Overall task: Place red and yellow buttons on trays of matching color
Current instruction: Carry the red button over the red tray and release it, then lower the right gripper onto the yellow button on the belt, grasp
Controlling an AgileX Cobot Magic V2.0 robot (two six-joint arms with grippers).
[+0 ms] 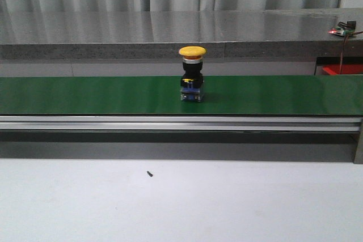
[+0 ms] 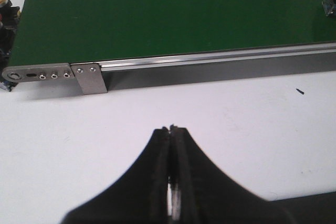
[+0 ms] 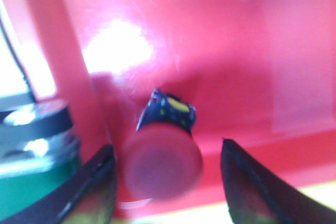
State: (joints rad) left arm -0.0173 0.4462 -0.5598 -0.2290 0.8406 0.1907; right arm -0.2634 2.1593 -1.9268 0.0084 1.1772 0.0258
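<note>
Right wrist view, gripper: the right gripper (image 3: 167, 182) is spread wide, its two dark fingers (image 3: 92, 187) well apart – released, gripping nothing.
Red button: a red button (image 3: 163, 163) sits between those fingers, touching neither as far as the blur allows; its round red cap faces the camera and its dark base with yellow marks points away, toward 12 o'clock, so the long axis runs away from the lens.
Red tray: the red tray (image 3: 210, 51) fills the view behind and under the button.
Left gripper: the left gripper (image 2: 172, 132) is clenched, fingertips pressed together on nothing, above the white table (image 2: 236, 108).
Belt: past it runs the green conveyor belt (image 1: 85, 94) with its metal rail.
Yellow button: the yellow button (image 1: 192, 75) stands upright on the belt at mid-width – yellow cap at 12 o'clock, black and blue base at 6, long axis vertical.
Far right: a red patch shows beyond the belt at 3 o'clock; whether it is the tray I cannot tell.
</note>
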